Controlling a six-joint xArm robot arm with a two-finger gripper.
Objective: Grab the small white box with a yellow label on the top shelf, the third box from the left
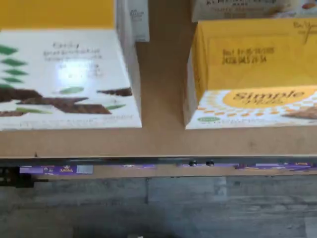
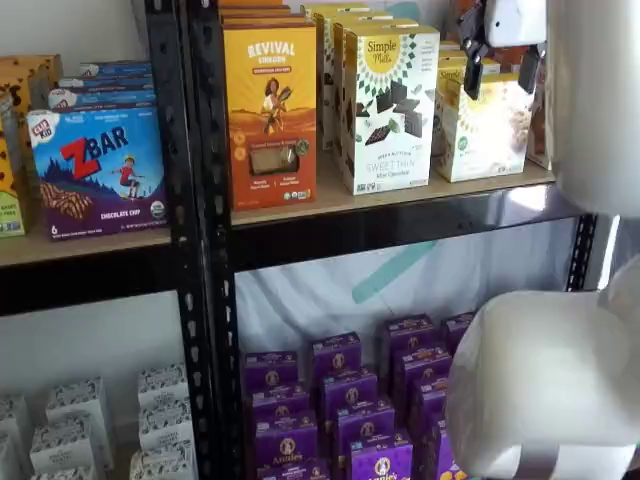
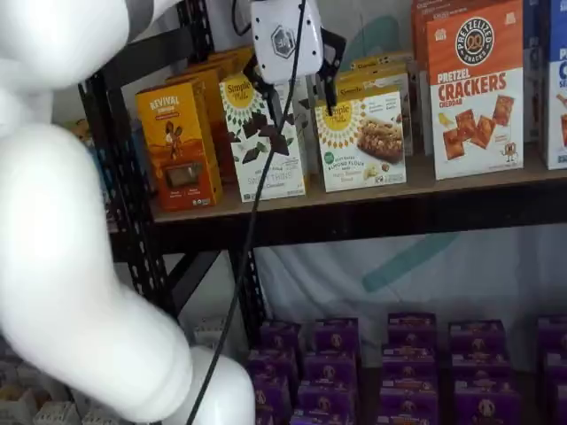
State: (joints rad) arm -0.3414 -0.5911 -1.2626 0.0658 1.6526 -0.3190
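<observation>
The small white box (image 2: 485,130) (image 3: 363,137) with its yellow top band stands on the top shelf (image 2: 400,195) (image 3: 354,190), just right of a taller white box with chocolate squares (image 2: 388,110) (image 3: 261,142). My gripper (image 2: 500,68) (image 3: 299,93) hangs in front of the small box's upper edge, open, with a plain gap between its black fingers and nothing held. The wrist view looks down on the small white box's yellow lid (image 1: 252,54), the taller white box (image 1: 64,79) beside it, and a strip of bare shelf board (image 1: 163,139) between and before them.
An orange Revival box (image 2: 270,110) (image 3: 177,146) stands left of the taller white box. An orange Pretzel Crackers box (image 3: 474,88) is to the right. More boxes stand behind the front row. Purple boxes (image 2: 340,400) fill the lower shelf. A black upright (image 2: 195,250) divides the bays. My white arm (image 3: 62,221) fills the foreground.
</observation>
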